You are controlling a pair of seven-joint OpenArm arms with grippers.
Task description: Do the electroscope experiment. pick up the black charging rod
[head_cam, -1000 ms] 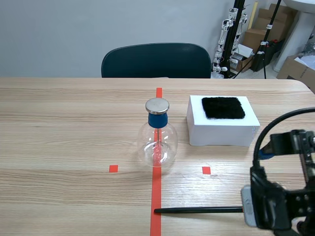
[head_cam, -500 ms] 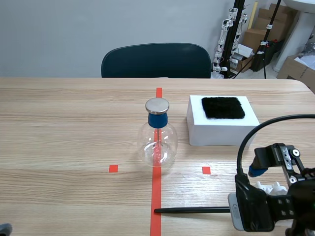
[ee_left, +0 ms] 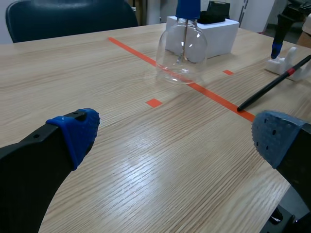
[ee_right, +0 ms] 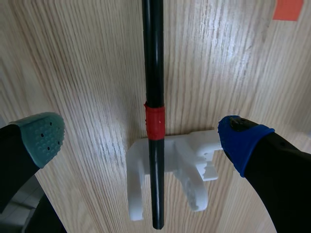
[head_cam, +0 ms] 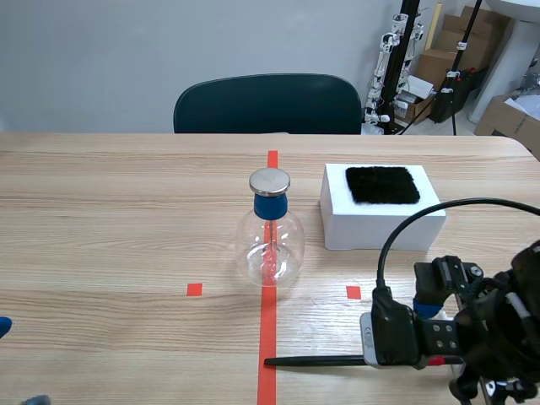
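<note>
The right jaws stand wide apart over the black charging rod (ee_right: pixel 153 73). It lies between the pads (ee_right: pixel 41 133), touching neither, its red-banded end resting on a small white stand (ee_right: pixel 167 179). The left jaws gape too, well apart from the rod, above the counter (ee_left: pixel 146 160). Beyond the rod's free tip stands the glass flask (head_cam: pixel 269 245) – a white box (head_cam: pixel 381 228) sits beyond the rod as well.

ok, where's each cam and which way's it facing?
Scene view: between the arms, facing across the table to the flask; right arm low right.
Left wrist view: low, forward past open left gripper toward flask.
Right wrist view: looking down, open right gripper straddling black rod.
Shared: black rod in all three.
</note>
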